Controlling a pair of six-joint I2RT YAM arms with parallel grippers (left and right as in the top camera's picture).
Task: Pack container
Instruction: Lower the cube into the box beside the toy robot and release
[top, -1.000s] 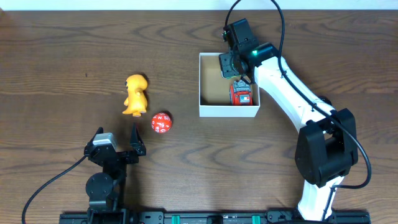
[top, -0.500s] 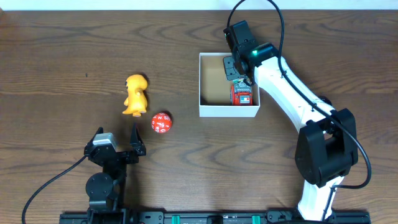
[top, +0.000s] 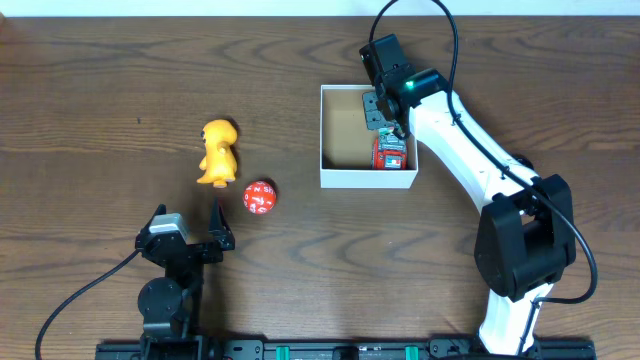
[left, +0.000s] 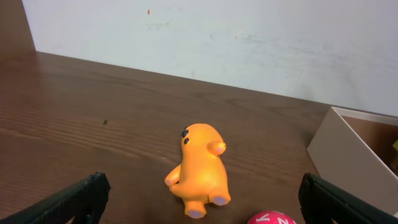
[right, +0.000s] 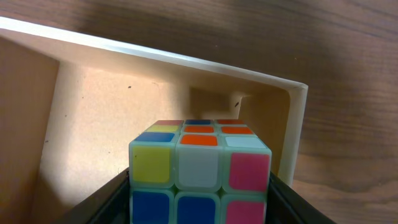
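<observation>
The container (top: 335, 180), a shallow white-walled box with a brown floor, sits right of centre. My right gripper (top: 388, 130) reaches down into its right side, shut on a multicoloured puzzle cube (top: 391, 152). In the right wrist view the cube (right: 200, 174) fills the gap between the black fingers (right: 102, 202), with the container's white wall (right: 186, 59) and corner behind it. Whether the cube touches the floor I cannot tell. My left gripper (top: 188, 225) stands open near the front edge, nothing between its fingers.
An orange dinosaur toy (top: 217, 152) lies on the table to the left, with a red lettered ball (top: 259, 197) just beside it. The left wrist view shows the toy (left: 202, 171), the ball (left: 270, 219) and the container's wall (left: 336, 143) ahead.
My right gripper has shifted slightly to the right over the container with the cube between its fingers. The left arm, the toy and the ball have not moved.
</observation>
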